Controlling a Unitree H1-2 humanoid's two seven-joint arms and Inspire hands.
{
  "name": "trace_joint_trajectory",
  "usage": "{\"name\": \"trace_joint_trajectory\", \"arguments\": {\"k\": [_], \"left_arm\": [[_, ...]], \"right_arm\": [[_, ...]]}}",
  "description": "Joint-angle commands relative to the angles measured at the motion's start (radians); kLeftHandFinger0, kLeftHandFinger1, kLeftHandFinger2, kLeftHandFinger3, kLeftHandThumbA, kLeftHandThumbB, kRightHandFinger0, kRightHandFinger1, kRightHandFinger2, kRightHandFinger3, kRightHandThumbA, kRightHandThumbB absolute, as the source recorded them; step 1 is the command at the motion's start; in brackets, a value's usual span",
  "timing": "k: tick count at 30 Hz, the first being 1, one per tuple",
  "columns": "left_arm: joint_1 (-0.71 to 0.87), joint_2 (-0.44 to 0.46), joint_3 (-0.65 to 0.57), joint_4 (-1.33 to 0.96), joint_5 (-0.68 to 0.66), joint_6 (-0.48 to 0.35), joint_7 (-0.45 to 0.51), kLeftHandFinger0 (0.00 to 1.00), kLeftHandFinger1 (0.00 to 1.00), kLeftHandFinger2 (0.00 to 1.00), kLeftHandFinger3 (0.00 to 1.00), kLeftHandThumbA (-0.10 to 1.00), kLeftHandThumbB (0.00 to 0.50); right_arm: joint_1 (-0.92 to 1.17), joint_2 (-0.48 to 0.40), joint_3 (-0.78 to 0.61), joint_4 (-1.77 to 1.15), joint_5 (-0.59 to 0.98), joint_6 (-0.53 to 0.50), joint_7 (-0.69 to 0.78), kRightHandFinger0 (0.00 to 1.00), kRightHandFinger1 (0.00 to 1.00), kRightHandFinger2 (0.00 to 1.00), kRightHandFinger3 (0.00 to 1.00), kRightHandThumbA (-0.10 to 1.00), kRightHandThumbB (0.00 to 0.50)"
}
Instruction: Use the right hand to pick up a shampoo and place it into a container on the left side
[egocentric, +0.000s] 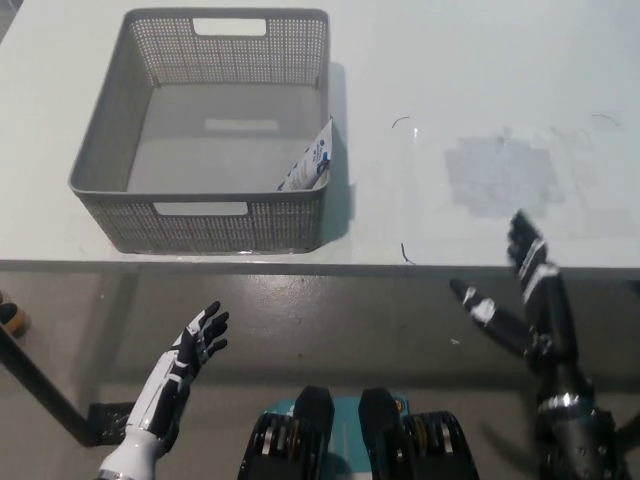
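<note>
Only partly seen: shampoo, leaning in the near right corner of the container, its lower end hidden behind the near mesh wall. Print on the label too small to read. Table cut off by the top, left and right picture edges, so far edge and both far corners out of view. Right hand only partly below the table's near edge, its forearm cut by the bottom picture edge. Left hand likewise cut at the wrist by the bottom edge. Small dark marks on the tabletop too fine to identify.
</note>
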Motion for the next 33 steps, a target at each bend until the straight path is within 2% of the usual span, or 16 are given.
{"name": "trace_joint_trajectory", "arguments": {"k": [1,6,10,13,22,27,33], "left_arm": [[-0.015,-0.006,0.018,-0.002,-0.013,-0.023,0.011,1.0,1.0,1.0,1.0,1.0,0.0],[-0.007,-0.02,0.024,0.003,-0.02,-0.027,0.012,1.0,1.0,1.0,1.0,1.0,0.0],[-0.001,-0.016,0.028,0.001,-0.012,-0.028,0.009,1.0,1.0,1.0,1.0,1.0,0.0],[0.001,-0.017,0.028,0.002,-0.009,-0.023,0.008,1.0,1.0,1.0,1.0,1.0,0.0],[-0.034,-0.008,0.033,0.013,-0.014,-0.011,-0.002,1.0,1.0,1.0,1.0,1.0,0.0],[-0.032,-0.019,0.032,0.011,-0.01,-0.005,0.005,1.0,1.0,1.0,1.0,1.0,0.0],[-0.028,-0.023,0.034,0.006,-0.002,0.005,0.013,1.0,1.0,1.0,1.0,1.0,0.0]], "right_arm": [[0.034,0.012,0.014,0.0,0.038,0.015,0.075,1.0,1.0,1.0,1.0,0.98,0.238],[0.085,0.015,0.023,0.014,0.1,0.02,0.15,1.0,1.0,1.0,1.0,0.9,0.193],[0.103,0.018,0.028,0.025,0.118,0.025,0.183,1.0,1.0,1.0,1.0,0.9,0.171],[0.122,0.02,0.031,0.02,0.104,0.019,0.181,1.0,1.0,1.0,1.0,0.94,0.17],[0.13,0.025,0.028,0.045,0.081,0.001,0.186,1.0,1.0,1.0,1.0,0.99,0.211],[0.137,0.016,0.02,0.044,0.089,0.001,0.196,1.0,1.0,1.0,1.0,0.98,0.178],[0.112,0.006,0.018,0.062,0.07,0.009,0.193,1.0,1.0,1.0,1.0,0.99,0.219]]}}
